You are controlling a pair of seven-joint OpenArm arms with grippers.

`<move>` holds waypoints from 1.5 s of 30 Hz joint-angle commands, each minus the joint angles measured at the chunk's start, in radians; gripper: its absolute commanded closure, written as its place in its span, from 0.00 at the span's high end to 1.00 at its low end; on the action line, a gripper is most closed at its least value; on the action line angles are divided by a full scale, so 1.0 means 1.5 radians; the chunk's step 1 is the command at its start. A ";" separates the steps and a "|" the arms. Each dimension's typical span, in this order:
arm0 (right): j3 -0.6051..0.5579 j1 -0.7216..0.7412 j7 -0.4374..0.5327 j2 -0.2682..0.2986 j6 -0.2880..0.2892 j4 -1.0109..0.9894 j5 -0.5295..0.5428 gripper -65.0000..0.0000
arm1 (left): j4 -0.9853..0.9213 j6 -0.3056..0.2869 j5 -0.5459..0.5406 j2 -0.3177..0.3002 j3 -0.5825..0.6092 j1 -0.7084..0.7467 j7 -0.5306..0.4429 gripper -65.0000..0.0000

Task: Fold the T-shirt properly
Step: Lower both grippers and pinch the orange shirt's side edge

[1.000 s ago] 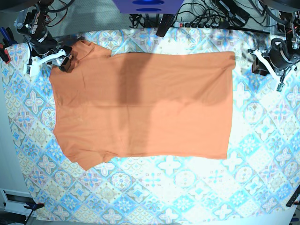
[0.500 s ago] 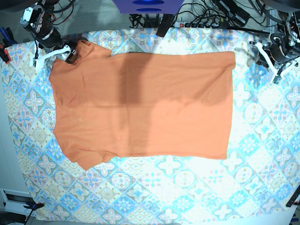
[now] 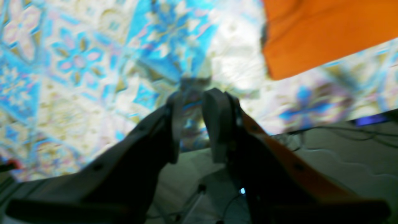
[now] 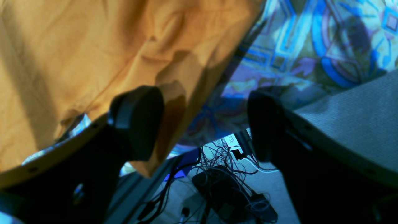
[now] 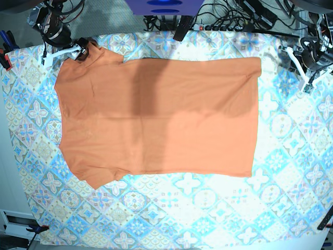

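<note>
We see the shirt (image 5: pixel 156 117) flat on the tabletop (image 5: pixel 218 208). Right pincer (image 4: pixel 199 124) gapes wide at its far-left sleeve; left pincer (image 3: pixel 194 124) narrow, empty, far-right corner.

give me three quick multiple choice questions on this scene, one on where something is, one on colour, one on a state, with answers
1. Where is the right gripper in the base view?
A. at the plain orange short-sleeved fabric T-shirt's top-left sleeve corner
B. at its bottom hem
C. over its middle

2. What colours is the patterned tablecloth?
A. red and black
B. blue and beige
C. plain green

3. How does the T-shirt lie?
A. rolled up
B. folded in half
C. spread flat, unfolded

Answers: 1 A, the black fingers sit at that sleeve corner. 2 B, blue and beige tiles show all round the shirt. 3 C, both sleeves and the whole body lie open.
</note>
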 commanded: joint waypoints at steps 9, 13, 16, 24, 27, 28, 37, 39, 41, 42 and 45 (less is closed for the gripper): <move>-0.033 0.016 0.006 0.005 0.007 0.010 0.005 0.67 | -0.108 -0.085 0.007 -0.014 0.047 -0.082 -0.007 0.24; -0.042 0.016 0.006 0.005 0.007 0.010 0.004 0.67 | -0.114 -0.106 0.007 -0.011 0.047 -0.086 -0.002 0.25; -0.038 0.016 0.006 0.005 0.007 0.010 0.004 0.67 | -0.149 -0.106 0.007 -0.011 0.047 -0.086 -0.009 0.25; -0.041 0.016 0.006 0.005 0.005 0.010 0.004 0.67 | -0.253 -0.106 0.006 -0.010 0.128 -0.139 -0.036 0.25; -0.037 0.015 0.006 0.005 0.005 0.010 0.004 0.67 | -0.274 -0.106 0.003 0.010 0.129 -0.156 -0.037 0.25; -0.037 0.014 0.006 0.005 0.005 0.010 0.004 0.67 | -0.274 -0.106 0.006 0.015 0.132 -0.160 -0.037 0.25; -0.037 0.012 0.006 0.008 0.005 0.010 0.004 0.67 | -0.274 -0.106 0.000 0.040 0.185 -0.174 -0.034 0.25; -0.038 0.012 0.006 0.008 0.005 0.010 0.003 0.67 | -0.274 -0.106 0.001 0.045 0.185 -0.174 -0.034 0.25; -0.041 0.012 0.006 0.008 0.005 0.010 0.003 0.67 | -0.275 -0.106 0.001 0.052 0.185 -0.174 -0.035 0.25; -0.042 0.012 0.006 0.008 0.005 0.010 0.003 0.67 | -0.275 -0.106 0.002 0.060 0.185 -0.174 -0.035 0.25; -0.042 0.012 0.006 0.008 0.005 0.010 0.003 0.67 | -0.275 -0.106 0.002 0.065 0.205 -0.174 -0.034 0.25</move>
